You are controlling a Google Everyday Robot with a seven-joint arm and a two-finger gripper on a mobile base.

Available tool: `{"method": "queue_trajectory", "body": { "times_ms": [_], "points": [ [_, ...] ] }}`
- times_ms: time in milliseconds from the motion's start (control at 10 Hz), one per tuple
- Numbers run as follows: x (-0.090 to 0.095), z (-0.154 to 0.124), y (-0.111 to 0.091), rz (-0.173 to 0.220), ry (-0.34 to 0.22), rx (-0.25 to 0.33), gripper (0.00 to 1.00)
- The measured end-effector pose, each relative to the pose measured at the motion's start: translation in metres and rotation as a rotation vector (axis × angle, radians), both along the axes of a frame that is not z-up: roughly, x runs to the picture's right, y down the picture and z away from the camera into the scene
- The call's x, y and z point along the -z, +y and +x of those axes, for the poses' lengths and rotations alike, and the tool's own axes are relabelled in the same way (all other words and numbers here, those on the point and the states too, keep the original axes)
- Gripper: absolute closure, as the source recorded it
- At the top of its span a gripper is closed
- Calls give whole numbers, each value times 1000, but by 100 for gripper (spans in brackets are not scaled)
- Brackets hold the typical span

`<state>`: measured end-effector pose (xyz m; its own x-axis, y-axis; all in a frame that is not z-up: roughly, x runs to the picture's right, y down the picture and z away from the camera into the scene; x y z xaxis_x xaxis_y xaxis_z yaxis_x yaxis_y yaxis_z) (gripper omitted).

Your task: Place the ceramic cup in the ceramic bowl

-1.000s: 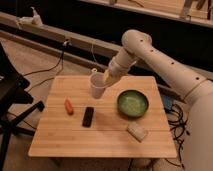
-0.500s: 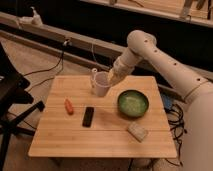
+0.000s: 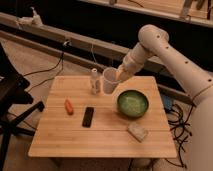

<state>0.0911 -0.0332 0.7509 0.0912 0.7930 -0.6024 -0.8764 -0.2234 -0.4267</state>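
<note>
The white ceramic cup hangs tilted above the back middle of the wooden table, held at its rim by my gripper. The gripper is shut on the cup's right rim. The green ceramic bowl sits on the table to the right of the cup and a little nearer the front; it holds nothing. The cup is left of the bowl's rim, not over it.
A small slim pale bottle-like figure stands just left of the cup. An orange carrot-like piece and a black rectangular device lie at left-centre. A pale sponge-like block lies front right. Cables run on the floor.
The gripper has carried the cup to the right, closer to the bowl.
</note>
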Motion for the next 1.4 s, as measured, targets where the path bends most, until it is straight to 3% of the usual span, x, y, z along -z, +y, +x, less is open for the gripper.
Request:
{"method": "queue_trajectory", "body": {
  "times_ms": [300, 500, 700, 800, 1200, 1400],
  "points": [
    [-7, 6, 4, -15, 6, -13, 73],
    [0, 32, 2, -12, 13, -22, 73],
    [-11, 61, 4, -19, 11, -43, 73],
    [-18, 63, 7, -20, 4, -42, 73],
    [-15, 58, 11, -31, 9, -79, 73],
    [-15, 76, 18, -41, 40, -81, 73]
  ]
}}
